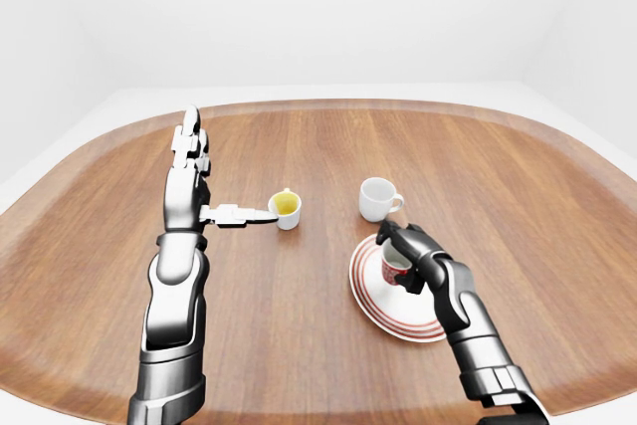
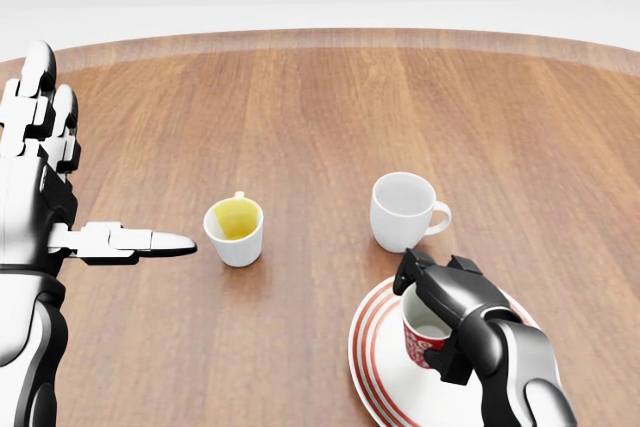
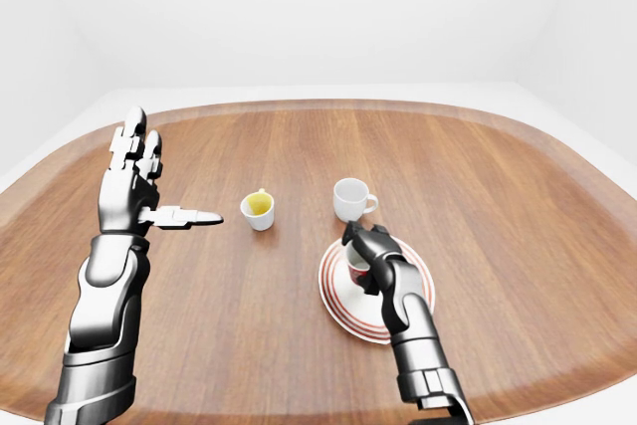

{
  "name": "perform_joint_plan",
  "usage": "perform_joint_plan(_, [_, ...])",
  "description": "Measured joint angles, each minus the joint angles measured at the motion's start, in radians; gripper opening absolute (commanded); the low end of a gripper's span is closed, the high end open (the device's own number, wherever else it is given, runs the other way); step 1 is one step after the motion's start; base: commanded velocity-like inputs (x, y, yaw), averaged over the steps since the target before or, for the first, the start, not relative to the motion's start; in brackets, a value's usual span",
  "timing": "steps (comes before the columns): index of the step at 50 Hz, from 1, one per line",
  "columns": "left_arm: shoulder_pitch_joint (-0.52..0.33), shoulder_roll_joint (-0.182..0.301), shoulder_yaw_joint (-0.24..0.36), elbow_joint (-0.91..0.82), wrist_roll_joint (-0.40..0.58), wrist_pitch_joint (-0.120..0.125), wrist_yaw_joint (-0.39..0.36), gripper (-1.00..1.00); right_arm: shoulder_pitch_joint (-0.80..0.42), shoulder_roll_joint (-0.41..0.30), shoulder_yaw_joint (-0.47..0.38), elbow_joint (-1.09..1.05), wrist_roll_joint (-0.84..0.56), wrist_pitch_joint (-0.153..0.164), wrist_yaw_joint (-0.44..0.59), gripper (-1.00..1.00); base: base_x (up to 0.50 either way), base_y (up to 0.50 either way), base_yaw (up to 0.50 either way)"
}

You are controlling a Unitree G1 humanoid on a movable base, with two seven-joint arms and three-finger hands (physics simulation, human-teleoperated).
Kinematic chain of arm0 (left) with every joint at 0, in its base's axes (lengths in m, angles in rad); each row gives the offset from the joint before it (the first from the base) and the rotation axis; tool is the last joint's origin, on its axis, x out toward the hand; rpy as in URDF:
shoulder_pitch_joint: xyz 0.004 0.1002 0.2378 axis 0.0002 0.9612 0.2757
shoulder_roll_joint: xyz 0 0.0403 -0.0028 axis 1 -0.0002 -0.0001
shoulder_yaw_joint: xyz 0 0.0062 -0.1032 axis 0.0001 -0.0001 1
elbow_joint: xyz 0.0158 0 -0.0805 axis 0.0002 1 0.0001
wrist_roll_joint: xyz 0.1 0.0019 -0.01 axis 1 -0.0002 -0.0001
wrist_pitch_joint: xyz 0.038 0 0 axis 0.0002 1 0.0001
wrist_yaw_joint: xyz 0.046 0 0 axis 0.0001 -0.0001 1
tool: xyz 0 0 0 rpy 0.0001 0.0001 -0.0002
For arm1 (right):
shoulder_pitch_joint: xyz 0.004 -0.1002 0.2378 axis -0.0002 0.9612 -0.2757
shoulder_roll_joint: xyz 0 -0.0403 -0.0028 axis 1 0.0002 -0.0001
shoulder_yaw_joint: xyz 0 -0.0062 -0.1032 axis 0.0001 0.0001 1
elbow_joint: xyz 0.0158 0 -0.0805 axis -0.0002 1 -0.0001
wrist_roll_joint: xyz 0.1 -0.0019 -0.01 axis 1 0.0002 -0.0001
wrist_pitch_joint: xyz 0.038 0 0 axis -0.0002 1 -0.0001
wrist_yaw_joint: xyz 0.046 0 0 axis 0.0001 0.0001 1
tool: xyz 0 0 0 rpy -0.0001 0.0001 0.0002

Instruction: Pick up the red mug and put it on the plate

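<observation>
Right hand (image 2: 440, 312) wrapped round red ceramic mug (image 2: 428, 335), holding it upright over red-ringed white plate (image 2: 375, 362) for set-down. Left hand (image 2: 40, 177) spread wide, parked clear above wooden desk (image 2: 320, 117).

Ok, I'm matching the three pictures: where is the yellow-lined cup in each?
Left-eye view: yellow-lined cup centre-left, beside the white mug.
Head view: left of centre.
Right-eye view: left of centre.
Shared landmark: the left hand's pointing finger.
</observation>
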Motion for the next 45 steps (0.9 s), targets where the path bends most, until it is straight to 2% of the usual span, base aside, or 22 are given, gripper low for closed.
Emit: perform_joint_plan(45, [0.004, 0.0, 0.001, 0.03, -0.004, 0.0, 0.003, 1.0, -0.082, -0.025, 0.005, 0.299, 0.027, 0.0, -0.164, -1.0, 0.0, 0.0, 0.0])
